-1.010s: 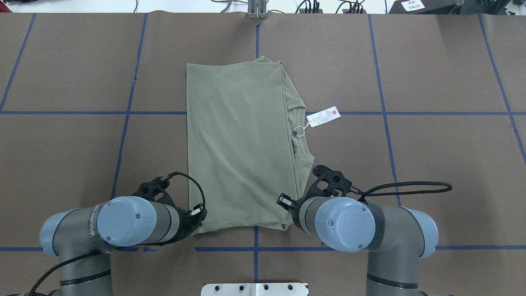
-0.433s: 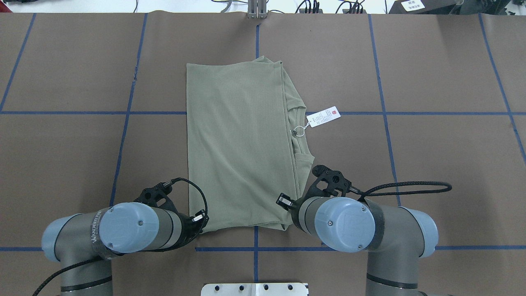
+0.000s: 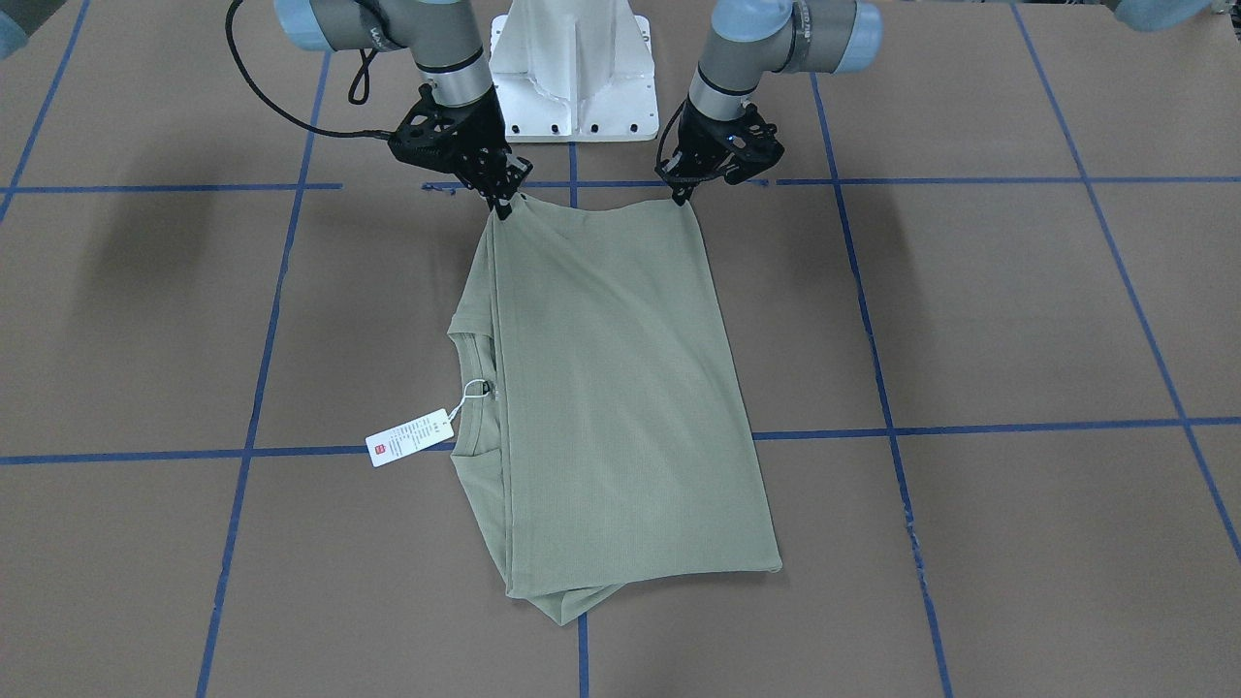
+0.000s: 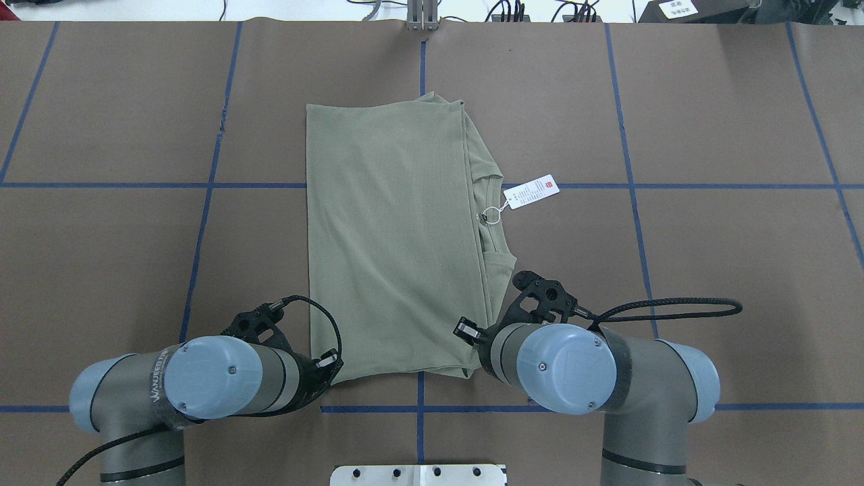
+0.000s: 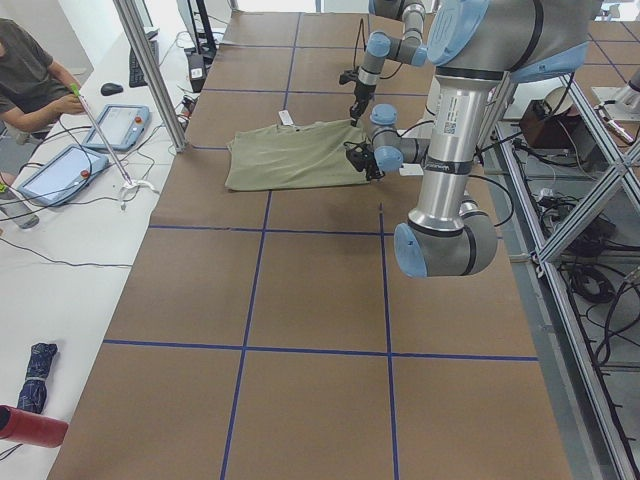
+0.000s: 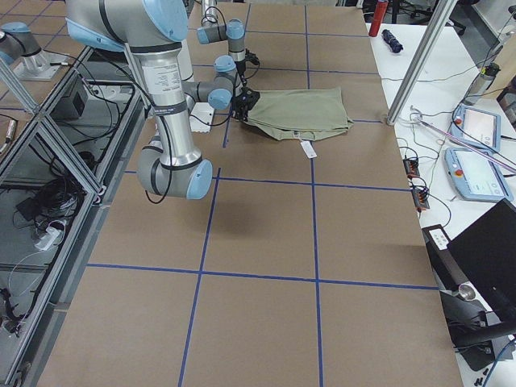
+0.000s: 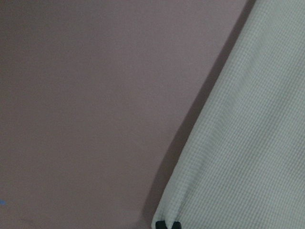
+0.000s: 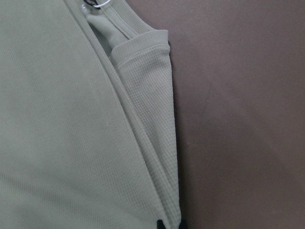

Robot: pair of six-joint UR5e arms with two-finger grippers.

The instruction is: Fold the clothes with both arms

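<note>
Overhead cam sits behind me, above my shoulders, looking forward and down. It sees most of the desk [image 4: 101, 101], with my left arm [image 4: 216, 378] on its left. Front cam is across the desk facing me at a steep down-angle, base plate [image 3: 572, 78] at top, so sides flip. Side cams stand back at the desk ends, looking along it. The left-end one has my left arm big and near, the right-end one my right arm [image 6: 173, 105]. Wrist cams are very tight: just shirt [image 7: 248, 143] fabric and bare desk. All six share the shirt.
</note>
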